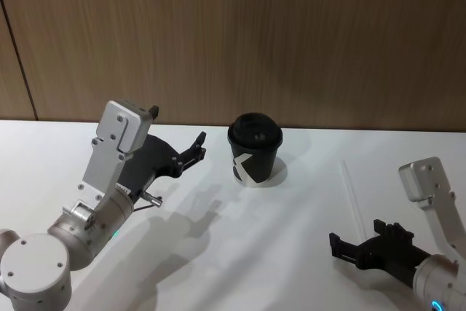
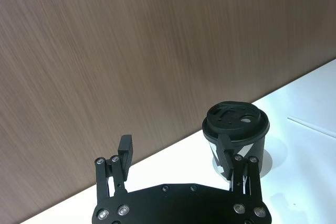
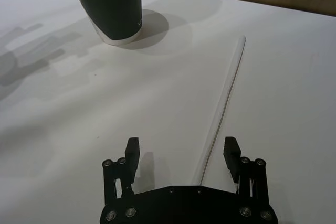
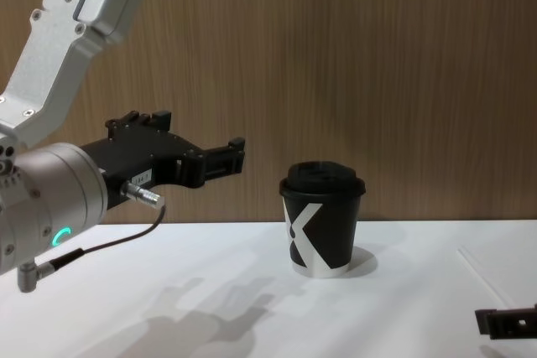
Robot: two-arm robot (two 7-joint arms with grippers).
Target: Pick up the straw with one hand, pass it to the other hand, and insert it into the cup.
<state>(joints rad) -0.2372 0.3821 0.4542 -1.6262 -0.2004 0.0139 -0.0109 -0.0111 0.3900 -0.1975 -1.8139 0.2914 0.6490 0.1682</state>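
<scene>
White straw (image 1: 352, 196) flat on table (image 1: 218, 253), right of black cup (image 1: 255, 149). Right gripper (image 3: 181, 144) low, fingers spread, straw's near end between them. Left gripper (image 2: 175, 145) spread, raised left of cup.

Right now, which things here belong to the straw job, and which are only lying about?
For the job: straw, cup, open left gripper, open right gripper.
Not part of it: white table, wooden wall, black cable on the left arm.
</scene>
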